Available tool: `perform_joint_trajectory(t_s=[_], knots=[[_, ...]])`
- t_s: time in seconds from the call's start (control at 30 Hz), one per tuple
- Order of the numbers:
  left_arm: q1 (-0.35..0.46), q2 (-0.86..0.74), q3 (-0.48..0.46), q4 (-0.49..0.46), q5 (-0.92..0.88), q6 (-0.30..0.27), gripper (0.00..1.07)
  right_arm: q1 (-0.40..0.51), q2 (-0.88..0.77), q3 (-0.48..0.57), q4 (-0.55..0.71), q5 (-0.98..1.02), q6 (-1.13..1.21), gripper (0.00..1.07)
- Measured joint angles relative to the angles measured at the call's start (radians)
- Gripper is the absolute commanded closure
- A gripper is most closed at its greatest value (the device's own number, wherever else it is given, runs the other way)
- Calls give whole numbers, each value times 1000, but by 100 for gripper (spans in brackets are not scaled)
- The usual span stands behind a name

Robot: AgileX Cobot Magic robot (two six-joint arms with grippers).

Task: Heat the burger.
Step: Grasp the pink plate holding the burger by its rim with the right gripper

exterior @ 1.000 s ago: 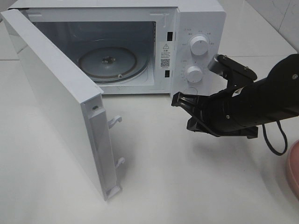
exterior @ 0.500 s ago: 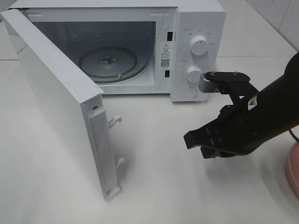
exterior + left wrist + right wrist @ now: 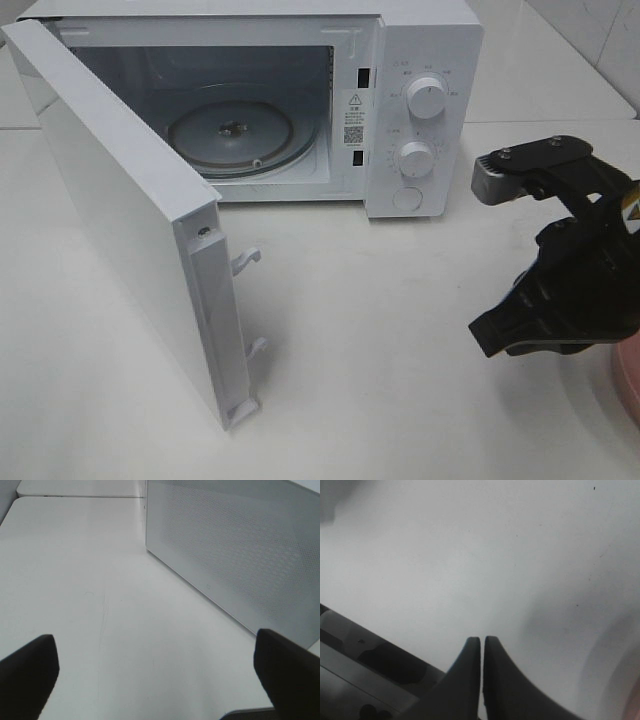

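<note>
Microwave point(image 3: 420, 60) door point(image 3: 120, 200) swung wide, glass turntable point(image 3: 240, 135) showing. Right gripper point(image 3: 490, 335) hangs over the table point(image 3: 380, 400) near the pink plate point(image 3: 628, 375), jaws pressed together on nothing. Left gripper point(image 3: 154, 637) jaws spread wide, holding nothing. Burger out of view, place and heading can't tell

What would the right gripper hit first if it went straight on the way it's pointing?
Probably the bare white table. The right gripper, shut, angles down toward it, and its wrist view shows only that surface ahead. Depth is hard to judge.
</note>
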Motion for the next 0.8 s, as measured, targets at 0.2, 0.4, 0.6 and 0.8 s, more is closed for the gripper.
perform_joint_trajectory(t_s=[0.2, 0.4, 0.6, 0.8], knots=[[0, 0, 0, 0, 0, 0, 9, -20, -76, 0, -27, 94, 0, 97], [0, 0, 0, 0, 0, 0, 9, -85, -108, 0, -68, 168, 9, 86], [0, 0, 0, 0, 0, 0, 9, -149, -140, 0, -123, 216, 12, 63], [0, 0, 0, 0, 0, 0, 9, -194, -144, 0, -154, 230, 28, 35]])
